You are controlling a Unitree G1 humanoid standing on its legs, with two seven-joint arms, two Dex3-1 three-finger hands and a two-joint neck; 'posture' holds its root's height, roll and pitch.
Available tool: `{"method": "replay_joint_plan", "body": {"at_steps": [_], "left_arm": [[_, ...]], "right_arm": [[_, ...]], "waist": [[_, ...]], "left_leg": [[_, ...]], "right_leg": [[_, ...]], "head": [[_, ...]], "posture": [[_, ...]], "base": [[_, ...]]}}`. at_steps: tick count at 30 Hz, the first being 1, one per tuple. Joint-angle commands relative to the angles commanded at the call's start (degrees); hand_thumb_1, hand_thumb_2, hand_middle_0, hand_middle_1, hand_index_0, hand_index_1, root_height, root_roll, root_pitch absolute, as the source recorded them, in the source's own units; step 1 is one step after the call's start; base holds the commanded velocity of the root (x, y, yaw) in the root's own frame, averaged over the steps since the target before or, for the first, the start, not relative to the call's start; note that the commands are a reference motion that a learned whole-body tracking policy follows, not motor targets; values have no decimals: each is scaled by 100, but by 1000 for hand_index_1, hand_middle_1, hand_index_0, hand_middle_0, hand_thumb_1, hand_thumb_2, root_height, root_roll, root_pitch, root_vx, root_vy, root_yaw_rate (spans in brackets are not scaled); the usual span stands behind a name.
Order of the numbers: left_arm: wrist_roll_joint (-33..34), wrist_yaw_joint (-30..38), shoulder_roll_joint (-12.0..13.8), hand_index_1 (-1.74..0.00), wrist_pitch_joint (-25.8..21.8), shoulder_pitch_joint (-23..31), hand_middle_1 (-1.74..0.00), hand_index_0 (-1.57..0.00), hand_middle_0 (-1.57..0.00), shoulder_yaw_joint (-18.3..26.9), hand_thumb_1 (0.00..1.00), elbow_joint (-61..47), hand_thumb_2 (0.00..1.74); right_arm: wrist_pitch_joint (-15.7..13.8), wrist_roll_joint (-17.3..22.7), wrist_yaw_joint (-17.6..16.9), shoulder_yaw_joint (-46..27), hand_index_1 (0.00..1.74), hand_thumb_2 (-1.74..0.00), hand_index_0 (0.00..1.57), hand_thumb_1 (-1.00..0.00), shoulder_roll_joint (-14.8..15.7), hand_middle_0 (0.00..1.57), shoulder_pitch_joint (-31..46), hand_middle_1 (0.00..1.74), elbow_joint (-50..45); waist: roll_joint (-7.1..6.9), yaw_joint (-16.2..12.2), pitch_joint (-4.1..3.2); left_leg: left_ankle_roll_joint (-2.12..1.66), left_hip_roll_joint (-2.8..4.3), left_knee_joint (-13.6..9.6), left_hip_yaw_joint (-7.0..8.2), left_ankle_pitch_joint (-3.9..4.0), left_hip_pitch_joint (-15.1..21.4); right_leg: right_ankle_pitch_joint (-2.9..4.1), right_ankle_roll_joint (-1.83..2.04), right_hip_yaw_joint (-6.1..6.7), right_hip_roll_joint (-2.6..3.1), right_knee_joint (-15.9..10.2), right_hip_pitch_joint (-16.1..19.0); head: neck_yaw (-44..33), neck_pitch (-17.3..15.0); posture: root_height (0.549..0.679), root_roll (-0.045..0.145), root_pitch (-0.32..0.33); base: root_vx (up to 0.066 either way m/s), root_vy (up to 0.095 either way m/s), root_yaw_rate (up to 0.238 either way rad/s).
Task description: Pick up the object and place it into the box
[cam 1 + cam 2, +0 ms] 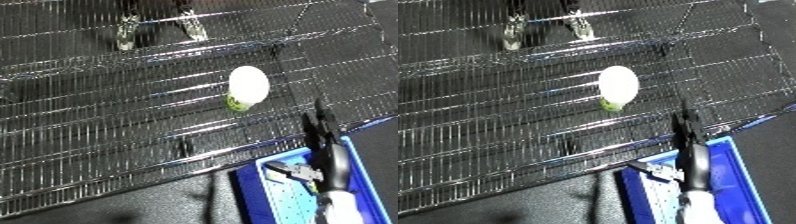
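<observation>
White-capped object (248,87), pale and rounded with a green base, sits alone on the wire-grid shelf (107,125), well apart from the blue bin (355,165) at the lower right. Your right robot hand (324,135) hangs over the bin's near edge with fingers straight and released, holding nothing; the left robot hand is out of sight. Watch the rounded top: if you close on it too high, it will likely slip or tip over. The wires could also snag your fingertips as you reach in low.
</observation>
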Motion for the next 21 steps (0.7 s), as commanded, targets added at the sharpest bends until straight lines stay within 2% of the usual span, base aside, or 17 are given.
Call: {"method": "replay_joint_plan", "body": {"at_steps": [5,10,17,21], "left_arm": [[-540,-7,-116,-1740,143,10,-1740,-1570,-1570,42,1000,-22,1740],[-891,19,-55,-1740,126,-5,-1740,-1570,-1570,49,1000,-72,1740],[-720,15,57,-1740,171,-146,-1740,-1570,-1570,-52,1000,-230,1740],[-593,48,135,-1740,186,-229,-1740,-1570,-1570,-135,1000,-340,1740]], "right_arm": [[22,79,1,6,0,0,0,0,-121,0,-338,0,230],[-21,265,-23,37,0,0,0,0,-227,0,-682,0,426],[-76,323,-76,169,0,0,0,0,-368,0,-1108,0,689],[-107,325,-109,257,0,0,0,0,-458,0,-1359,0,864]], "waist": [[59,65,0],[141,131,0],[264,207,0],[316,254,0]], "left_leg": [[8,-23,46,10,0,-164],[28,-70,60,12,5,-325],[65,-147,125,51,-15,-541],[81,-175,153,51,-15,-665]], "right_leg": [[-26,-15,-14,-9,99,-180],[-55,-25,-30,-13,200,-368],[-118,-36,-31,-45,400,-626],[-130,-34,-51,-63,469,-768]], "head": [[179,279],[314,586],[585,953],[731,1100]], "posture": [[631,61,116],[628,60,136],[625,57,158],[623,57,172]], "base": [[9,-22,33],[1,-26,46],[-3,-22,60],[-1,-19,30]]}}
